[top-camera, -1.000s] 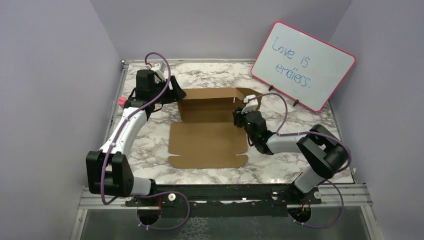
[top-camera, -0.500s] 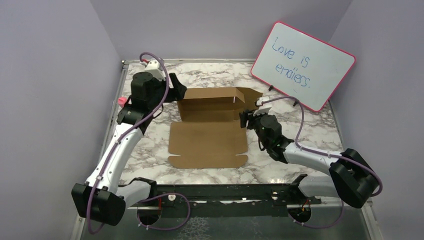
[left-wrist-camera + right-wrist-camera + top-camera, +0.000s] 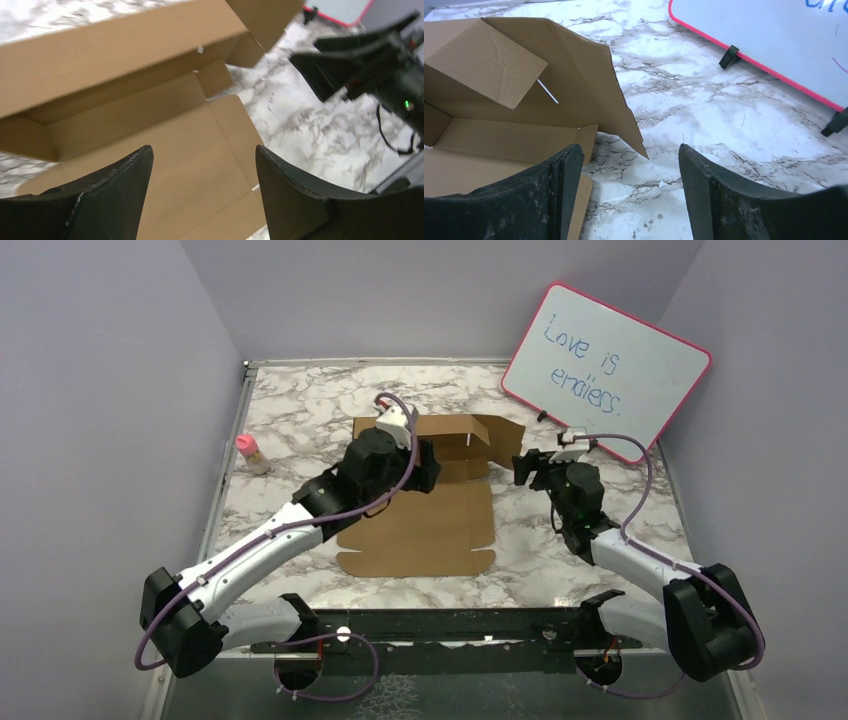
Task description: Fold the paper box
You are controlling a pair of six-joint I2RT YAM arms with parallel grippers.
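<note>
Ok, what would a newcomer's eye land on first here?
The half-formed paper box at the middle of the marble table, rear wall raised, front panel flat. The left gripper hangs open over it, the right gripper open just off its right edge. At the back right leans a pink-framed whiteboard with blue handwriting.

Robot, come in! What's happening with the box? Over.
Left tool open, above paper box. Right tool open, beside its right flap. Box half folded: back wall up, front flat. Whiteboard clear.

Marble-patterned table (image 3: 300, 420) with the paper box (image 3: 420, 530), a pink-framed whiteboard (image 3: 610, 370) and a small pink-capped bottle (image 3: 249, 453)
</note>
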